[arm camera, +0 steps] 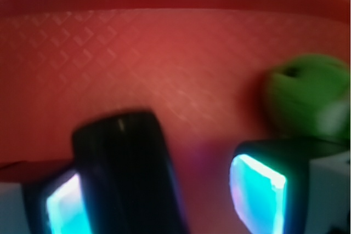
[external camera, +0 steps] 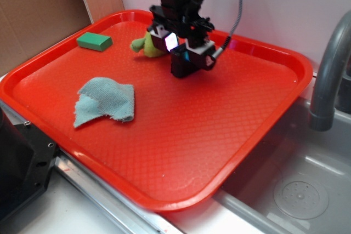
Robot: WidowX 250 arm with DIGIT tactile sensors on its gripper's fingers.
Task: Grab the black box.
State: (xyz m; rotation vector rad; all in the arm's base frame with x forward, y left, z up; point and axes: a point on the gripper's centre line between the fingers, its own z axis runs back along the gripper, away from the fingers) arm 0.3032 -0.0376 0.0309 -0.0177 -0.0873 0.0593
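The black box (external camera: pixel 181 65) stands on the red tray (external camera: pixel 219 152) towards its back middle. My gripper (external camera: pixel 179 51) is lowered over it with its jaws on either side. In the wrist view the black box (arm camera: pixel 123 173) sits between my fingers, close against the left glowing pad (arm camera: pixel 66 209). A gap of bare tray (arm camera: pixel 175 69) separates it from the right pad (arm camera: pixel 258 190). The gripper (arm camera: pixel 164 204) is open and does not clamp the box.
A green soft toy (external camera: pixel 145 45) lies just left of the gripper, seen in the wrist view (arm camera: pixel 310 97) to the right. A green block (external camera: pixel 94 41) lies at the tray's back left. A blue-grey cloth (external camera: pixel 105 101) lies left of centre. A faucet (external camera: pixel 329 75) and sink (external camera: pixel 296 190) are on the right.
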